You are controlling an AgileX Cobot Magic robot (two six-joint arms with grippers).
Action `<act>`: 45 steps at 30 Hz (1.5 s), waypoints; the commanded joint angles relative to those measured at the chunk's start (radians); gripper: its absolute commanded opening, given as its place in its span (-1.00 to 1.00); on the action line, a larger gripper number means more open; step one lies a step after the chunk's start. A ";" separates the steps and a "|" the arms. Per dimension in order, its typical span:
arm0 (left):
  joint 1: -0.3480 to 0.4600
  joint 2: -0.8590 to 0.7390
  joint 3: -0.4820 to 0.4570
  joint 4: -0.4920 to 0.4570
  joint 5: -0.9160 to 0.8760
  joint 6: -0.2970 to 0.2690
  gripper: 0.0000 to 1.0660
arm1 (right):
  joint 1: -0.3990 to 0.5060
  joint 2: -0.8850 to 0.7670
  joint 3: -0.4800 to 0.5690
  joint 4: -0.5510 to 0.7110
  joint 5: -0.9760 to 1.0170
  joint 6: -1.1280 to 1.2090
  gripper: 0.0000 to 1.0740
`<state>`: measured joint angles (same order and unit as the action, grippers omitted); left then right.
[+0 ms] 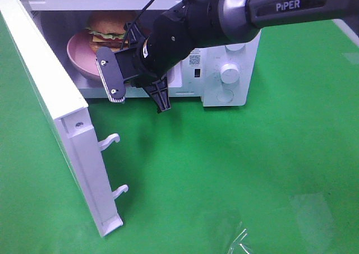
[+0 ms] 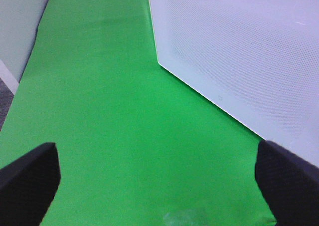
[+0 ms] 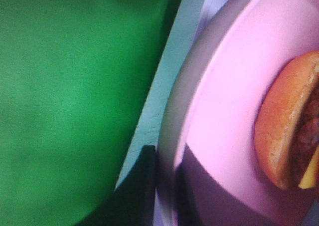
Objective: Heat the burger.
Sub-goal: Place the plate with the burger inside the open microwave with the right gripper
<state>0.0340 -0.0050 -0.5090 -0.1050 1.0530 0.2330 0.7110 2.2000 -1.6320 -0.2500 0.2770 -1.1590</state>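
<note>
The burger (image 1: 106,27) sits on a round pink plate (image 1: 77,55) inside the open white microwave (image 1: 227,46). My right gripper (image 1: 134,44) reaches into the oven's opening from the right, and its tips are partly hidden by the wrist. In the right wrist view the pink plate (image 3: 224,86) fills the right half of the frame with the burger (image 3: 284,131) on it. The right gripper (image 3: 164,171) is shut on the plate's rim, with one dark finger (image 3: 142,186) outside the rim. My left gripper (image 2: 157,181) is open over the green cloth, holding nothing, and lies outside the high view.
The microwave door (image 1: 50,97) swings wide open toward the front left, with two latch hooks (image 1: 109,141) on its edge. The left wrist view shows the door's outer face (image 2: 239,51). A clear plastic scrap (image 1: 241,243) lies on the green cloth at the front right.
</note>
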 commanded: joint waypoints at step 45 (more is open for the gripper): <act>0.003 -0.020 0.003 -0.005 -0.006 -0.005 0.87 | -0.023 0.085 -0.138 -0.085 -0.039 0.065 -0.67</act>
<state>0.0340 -0.0050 -0.5090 -0.1050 1.0530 0.2330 0.6880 2.3040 -1.7560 -0.3220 0.2770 -1.0920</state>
